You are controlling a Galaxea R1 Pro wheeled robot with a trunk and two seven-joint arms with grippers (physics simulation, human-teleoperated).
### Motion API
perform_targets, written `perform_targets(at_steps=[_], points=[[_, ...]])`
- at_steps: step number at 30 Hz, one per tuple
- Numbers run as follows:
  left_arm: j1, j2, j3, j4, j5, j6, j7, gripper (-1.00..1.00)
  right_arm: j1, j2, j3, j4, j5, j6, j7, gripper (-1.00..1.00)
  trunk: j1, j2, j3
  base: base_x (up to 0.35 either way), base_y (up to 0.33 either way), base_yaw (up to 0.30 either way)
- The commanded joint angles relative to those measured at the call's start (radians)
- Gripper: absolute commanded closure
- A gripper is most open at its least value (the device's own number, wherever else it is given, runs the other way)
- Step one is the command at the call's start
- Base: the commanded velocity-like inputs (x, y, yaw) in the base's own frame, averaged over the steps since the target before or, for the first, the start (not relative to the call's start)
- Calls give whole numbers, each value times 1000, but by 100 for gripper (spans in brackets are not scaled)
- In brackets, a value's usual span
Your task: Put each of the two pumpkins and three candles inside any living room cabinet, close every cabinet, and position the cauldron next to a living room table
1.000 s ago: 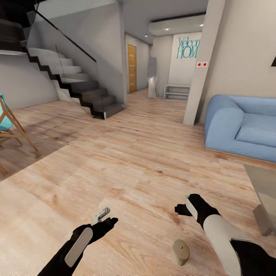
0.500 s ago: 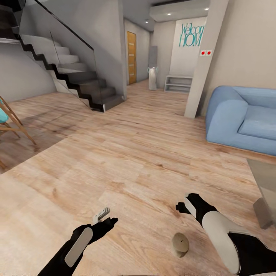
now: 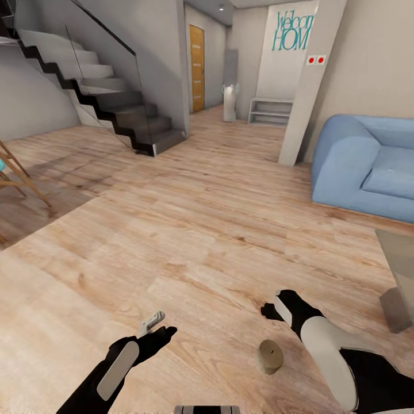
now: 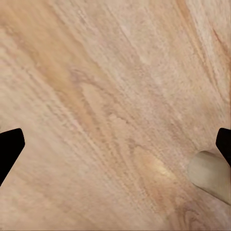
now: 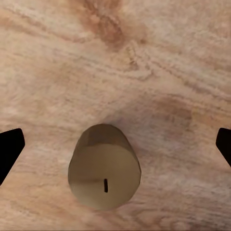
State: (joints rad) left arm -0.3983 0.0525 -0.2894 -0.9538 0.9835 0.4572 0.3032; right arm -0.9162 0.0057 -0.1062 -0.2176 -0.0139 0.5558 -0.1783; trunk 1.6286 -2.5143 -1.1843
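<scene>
Tan and squat, a small beige candle stub (image 3: 270,356) stands on the light wooden plank floor (image 3: 190,230) at the lower centre of the head view, just beside the right gripper (image 3: 269,311). From the right wrist it sits between the wide-spread jaws (image 5: 105,174), untouched. The left gripper (image 3: 158,326), lower left, hangs released over bare planks. A grey glass-topped bench (image 3: 402,259) edges the right side.

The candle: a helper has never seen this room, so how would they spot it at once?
Start at the blue sofa and come down the wooden floor toward the robot's two arms. Just inside the right gripper stands the candle, a squat tan stub set upright, the one loose object on the boards there.
</scene>
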Motion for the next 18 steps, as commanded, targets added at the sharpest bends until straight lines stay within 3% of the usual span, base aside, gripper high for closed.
perform_targets(at_steps=[1,7,18], points=[[-1,1,-4,-2,11,0,10,-100,-1,4,-6,-2,-1,4,-5,-100,0,-1,-5,0,0,0],[-1,1,-4,-2,11,0,10,-100,-1,21,-6,-2,0,4,-7,-100,3,-2,-28,0,0,0],[-1,1,-4,0,11,0,10,-100,-1,26,-6,-2,0,4,-9,-100,8,-5,-71,0,0,0]])
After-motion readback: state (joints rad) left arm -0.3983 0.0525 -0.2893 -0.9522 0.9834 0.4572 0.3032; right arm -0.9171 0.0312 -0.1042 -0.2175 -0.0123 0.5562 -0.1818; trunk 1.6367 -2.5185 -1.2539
